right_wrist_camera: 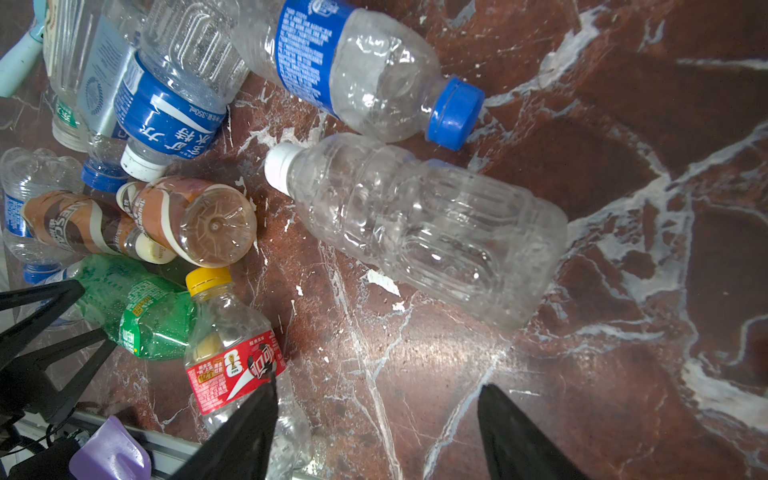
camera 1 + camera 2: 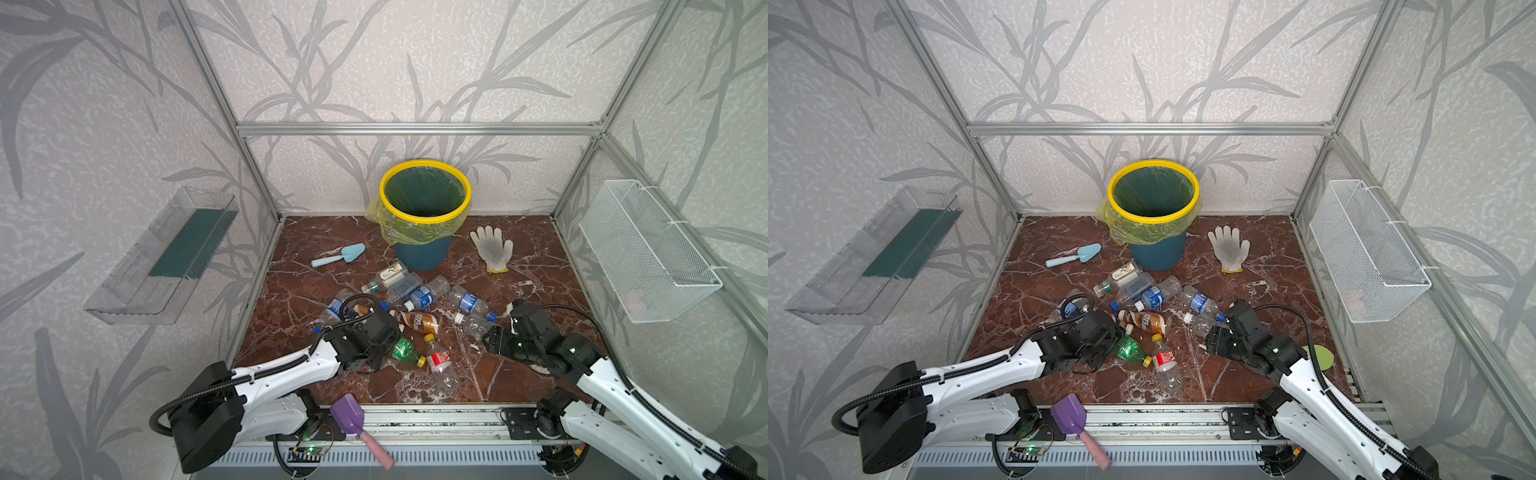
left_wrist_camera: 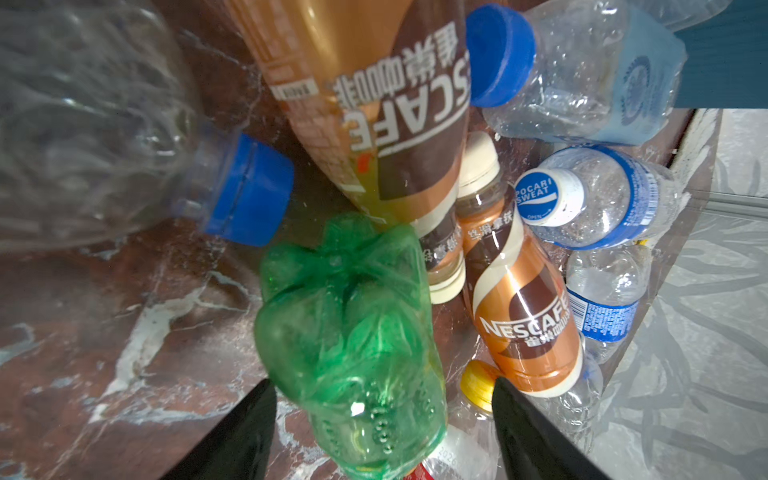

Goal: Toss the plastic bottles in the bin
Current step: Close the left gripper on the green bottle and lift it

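Among the plastic bottles [image 2: 419, 297], left tool [image 3: 382, 382] gapes around green bottle [image 3: 349, 332]; right tool [image 1: 378, 386] gapes empty

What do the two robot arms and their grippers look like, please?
Both the left arm and the right arm have smooth white shells with black joint blocks. A ribbed black hose runs along each arm. Small green lights glow on the right arm's black wrist. The left gripper and the right gripper each end in two plain black, pointed fingers.
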